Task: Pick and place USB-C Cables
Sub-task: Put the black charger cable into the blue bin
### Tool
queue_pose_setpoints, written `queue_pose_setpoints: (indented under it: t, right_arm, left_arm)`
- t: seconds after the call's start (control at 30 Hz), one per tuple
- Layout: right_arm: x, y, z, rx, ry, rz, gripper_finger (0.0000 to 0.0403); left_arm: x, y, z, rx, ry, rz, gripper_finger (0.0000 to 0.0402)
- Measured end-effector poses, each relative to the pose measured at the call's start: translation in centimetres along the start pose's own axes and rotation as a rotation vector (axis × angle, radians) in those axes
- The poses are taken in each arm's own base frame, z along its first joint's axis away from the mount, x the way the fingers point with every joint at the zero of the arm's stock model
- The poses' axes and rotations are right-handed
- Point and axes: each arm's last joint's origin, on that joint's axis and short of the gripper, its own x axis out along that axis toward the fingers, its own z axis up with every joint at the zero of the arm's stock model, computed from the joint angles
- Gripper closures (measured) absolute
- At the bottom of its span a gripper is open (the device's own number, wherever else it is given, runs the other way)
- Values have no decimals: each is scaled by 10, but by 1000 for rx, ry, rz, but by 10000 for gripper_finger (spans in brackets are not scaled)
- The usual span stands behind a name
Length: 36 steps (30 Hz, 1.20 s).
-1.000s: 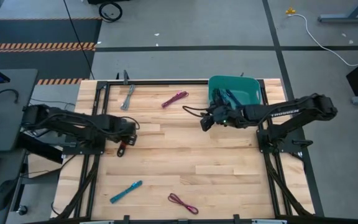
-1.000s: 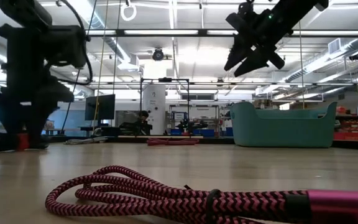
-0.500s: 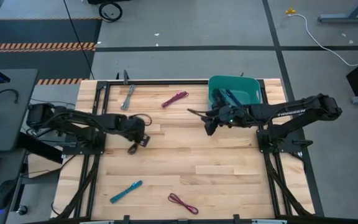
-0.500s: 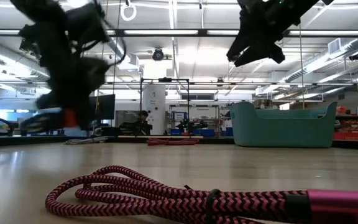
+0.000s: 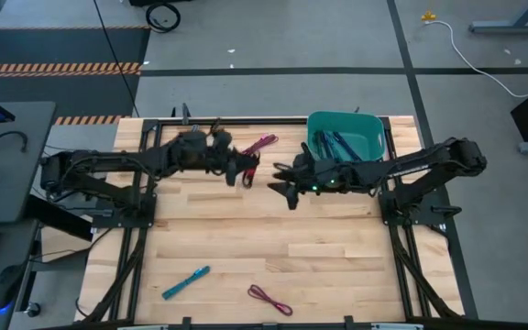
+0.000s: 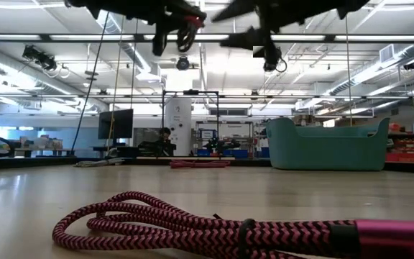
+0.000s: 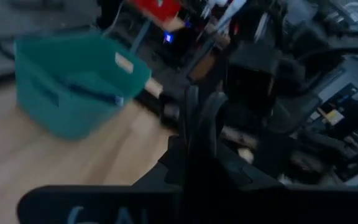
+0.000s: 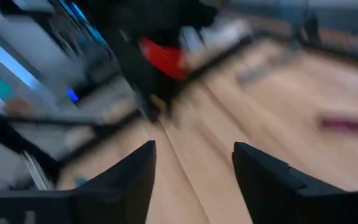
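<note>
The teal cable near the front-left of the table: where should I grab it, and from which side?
Grip the teal cable at mid-length, coming straight down with the fingers across its narrow width. It lies flat on the table as a slim diagonal strip, nothing close beside it, so a top-down pinch at the middle should probably hold it balanced.

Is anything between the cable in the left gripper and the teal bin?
Yes. The right gripper, open and raised off the table, hangs between the left gripper, holding the red cable, and the teal bin. A straight carry would likely meet it.
</note>
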Motion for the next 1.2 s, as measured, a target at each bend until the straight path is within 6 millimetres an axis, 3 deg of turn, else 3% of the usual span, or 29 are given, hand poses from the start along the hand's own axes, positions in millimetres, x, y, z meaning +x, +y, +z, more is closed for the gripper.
queue_pose_setpoints:
  t: [0.17,0.33,0.5,0.63,0.8,1.0,1.2]
  right_arm:
    - [15,1,11,13,-229,17,132]
    - [26,-5,16,-20,-305,2,131]
    - [39,-2,24,-104,-302,25,168]
    - [35,1,31,-134,-300,-16,241]
    - [15,-6,34,-65,-142,-103,345]
    - [-33,-40,40,41,101,-382,345]
    - [-90,-99,54,200,247,-768,345]
  left_arm:
    - [4,-6,22,81,-59,-10,363]
    - [10,-5,29,105,-49,-32,362]
    - [16,-4,28,108,-39,-50,361]
    - [16,-3,27,118,-31,-49,347]
    - [14,1,26,189,2,-13,289]
    - [8,19,21,135,129,95,214]
    - [4,27,7,105,272,171,185]
